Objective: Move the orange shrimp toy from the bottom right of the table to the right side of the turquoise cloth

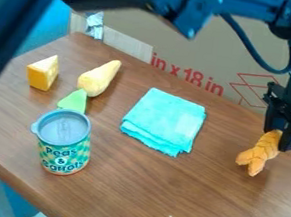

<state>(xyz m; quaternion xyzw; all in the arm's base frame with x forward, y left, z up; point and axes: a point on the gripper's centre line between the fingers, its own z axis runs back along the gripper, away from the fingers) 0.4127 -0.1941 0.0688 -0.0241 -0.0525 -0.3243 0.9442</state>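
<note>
End effector (280, 140) clenched on orange shrimp-like toy (259, 153), right of the folded turquoise cloth (165, 117) on the bench (136, 200). Left of the cloth: lidded can (65, 156) nearer the camera, green piece (74, 101) just behind it, then pale yellow toy (99, 78), with cheese wedge (43, 73) farthest left.

"Peas & Carrots" reads the dark lettering on the side of a toy can (66, 154) standing upright on a wooden table (130, 192), the words stacked on three lines with the ampersand in the middle, over a green-and-pale checkered pattern. Behind the table, a cardboard box (187, 43) carries the red print "in x 18 in", a size marking that starts just beside a strip of pale tape (129, 45), with a red line-drawn sign (255, 88) to its right in the camera view
</note>
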